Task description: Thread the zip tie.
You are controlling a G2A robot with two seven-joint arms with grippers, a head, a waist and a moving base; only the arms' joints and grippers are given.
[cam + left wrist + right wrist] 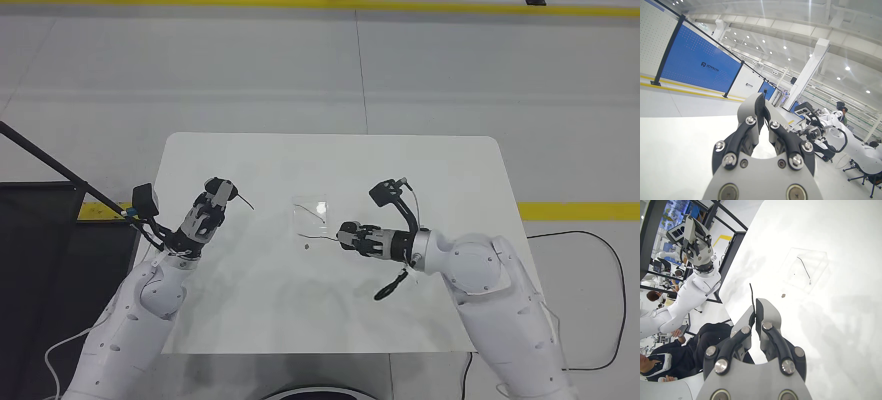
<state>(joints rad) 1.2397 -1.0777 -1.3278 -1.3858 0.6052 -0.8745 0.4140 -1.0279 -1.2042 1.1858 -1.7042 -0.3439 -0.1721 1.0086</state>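
**Both grippers loaded, ends well apart: threading not yet begun**

Left gripper (762,100): the fingers are pressed together on a thin black plastic zip tie (765,91). Only a short length, with its small square head, stands out past the fingertips. The gripper is held above the white rectangular table (400,170), near the left edge, in the far half.

Right gripper (755,306): the fingers are likewise clamped on a thin black plastic strip (752,292), whose free end projects beyond the tips. The gripper sits over the middle of the table. Whether the two black pieces belong to one tie cannot be told.

Just beside the right gripper, toward the far edge, a clear square plastic sheet (815,262) lies flat with a bent black strip (804,266) on it. A small brown speck (783,296) lies near the sheet's corner.

Assessment: the step in hand appears to be bringing the strip's tip to the head.
- Keep both grips firm so that neither piece twists.
- Line the strip's axis up with the head's slot, flat face square to it.
- Close the gap slowly, since the free end looks flexible and may deflect on contact.
- The slot itself is too small to make out, so check its orientation before pushing.
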